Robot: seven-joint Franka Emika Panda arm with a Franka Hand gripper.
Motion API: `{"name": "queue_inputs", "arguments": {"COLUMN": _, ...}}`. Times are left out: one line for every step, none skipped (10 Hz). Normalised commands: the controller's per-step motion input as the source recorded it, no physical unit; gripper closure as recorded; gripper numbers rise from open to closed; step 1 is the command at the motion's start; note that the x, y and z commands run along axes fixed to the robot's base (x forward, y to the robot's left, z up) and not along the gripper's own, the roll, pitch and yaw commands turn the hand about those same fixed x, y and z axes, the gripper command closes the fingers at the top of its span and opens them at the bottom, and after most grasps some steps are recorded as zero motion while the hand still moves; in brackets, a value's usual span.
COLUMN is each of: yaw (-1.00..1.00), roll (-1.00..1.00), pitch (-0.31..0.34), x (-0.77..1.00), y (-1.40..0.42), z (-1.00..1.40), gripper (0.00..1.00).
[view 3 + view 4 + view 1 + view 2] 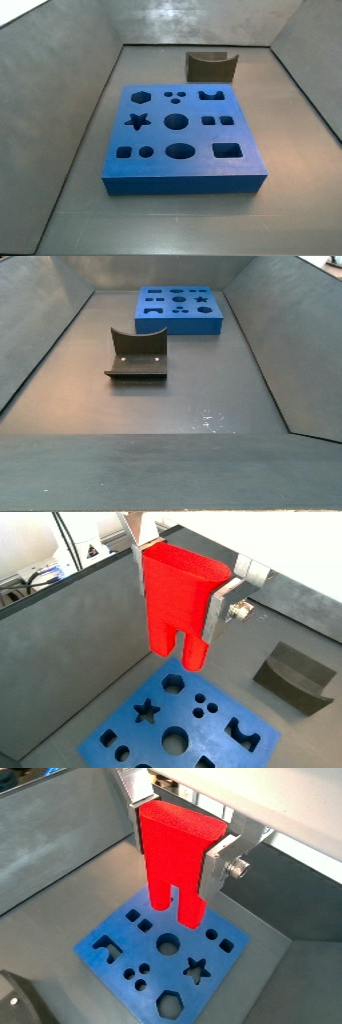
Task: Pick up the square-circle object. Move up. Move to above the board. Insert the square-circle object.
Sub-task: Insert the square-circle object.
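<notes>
Overhead, only the wrist views carry the jaws (187, 582) and the red block (178, 604); neither side view shows them, nor any of the arm.

In both wrist views the block (177, 856) hangs upright between the silver finger plates, clamped at its upper part. One finger (225, 607) with its screw shows plainly on one flank; the opposite finger is a thin edge along the far side. The two prongs point down, the notch between them open. Jaws (181, 828) held narrow, closed on the block.

Below the prongs lies the board (127, 744), well apart from them. The block is high above it, prong tips over the board's far corner in a wrist view, more over its middle holes in the second (214, 983). Not inserted.

Side views give the layout instead. Board (187, 165) flat on the dark bench (301, 200), star hole at its left, circles in the middle, squares to the right. The holder (211, 66) stands beyond it near the back wall. From the opposite end, the holder (136, 356) sits mid-bench, the board (181, 308) far behind it, the two well apart. The holder (297, 677) also shows in a wrist view, off the board's corner.
</notes>
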Motion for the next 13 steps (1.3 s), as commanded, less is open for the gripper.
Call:
{"name": "queue_inputs", "arguments": {"yaw": -1.0, "roll": -0.01, "pitch": -0.133, "x": -0.01, "y": 0.0, "z": -0.64, "gripper": 1.0}}
{"name": "queue_inputs", "arguments": {"yaw": -0.99, "roll": 0.0, "pitch": -0.171, "x": 0.0, "y": -0.04, "z": -0.79, "gripper": 1.0}}
{"name": "queue_inputs", "arguments": {"yaw": -0.8, "roll": 0.0, "pitch": -0.214, "x": -0.06, "y": -0.33, "z": -0.81, "gripper": 1.0}}
{"name": "queue_inputs", "arguments": {"yaw": -0.41, "roll": 0.0, "pitch": -0.146, "x": -0.27, "y": -0.61, "z": -0.99, "gripper": 1.0}}
{"name": "queue_inputs", "arguments": {"yaw": 0.05, "roll": 0.05, "pitch": -0.136, "x": -0.4, "y": -0.8, "z": -0.97, "gripper": 1.0}}
{"name": "queue_inputs", "arguments": {"yaw": 0.39, "roll": 0.14, "pitch": 0.0, "x": -0.11, "y": -0.86, "z": -0.69, "gripper": 1.0}}
{"name": "queue_inputs", "arguments": {"yaw": 0.43, "roll": 0.14, "pitch": 0.0, "x": -0.11, "y": -0.81, "z": -0.68, "gripper": 1.0}}
{"name": "queue_inputs", "arguments": {"yaw": 0.45, "roll": 0.14, "pitch": -0.013, "x": -0.11, "y": -0.79, "z": -0.66, "gripper": 1.0}}
{"name": "queue_inputs", "arguments": {"yaw": 0.47, "roll": 0.13, "pitch": -0.041, "x": -0.11, "y": -0.77, "z": -0.64, "gripper": 1.0}}
{"name": "queue_inputs", "arguments": {"yaw": 0.45, "roll": 0.13, "pitch": -0.149, "x": -0.15, "y": -0.76, "z": -0.62, "gripper": 1.0}}
{"name": "queue_inputs", "arguments": {"yaw": 0.33, "roll": 0.16, "pitch": -0.271, "x": -0.18, "y": -0.8, "z": -0.61, "gripper": 1.0}}
{"name": "queue_inputs", "arguments": {"yaw": 0.29, "roll": 0.07, "pitch": -0.294, "x": -0.19, "y": -0.48, "z": -0.31, "gripper": 1.0}}
{"name": "queue_inputs", "arguments": {"yaw": 0.05, "roll": 0.0, "pitch": -0.09, "x": -0.03, "y": -0.09, "z": -0.06, "gripper": 1.0}}
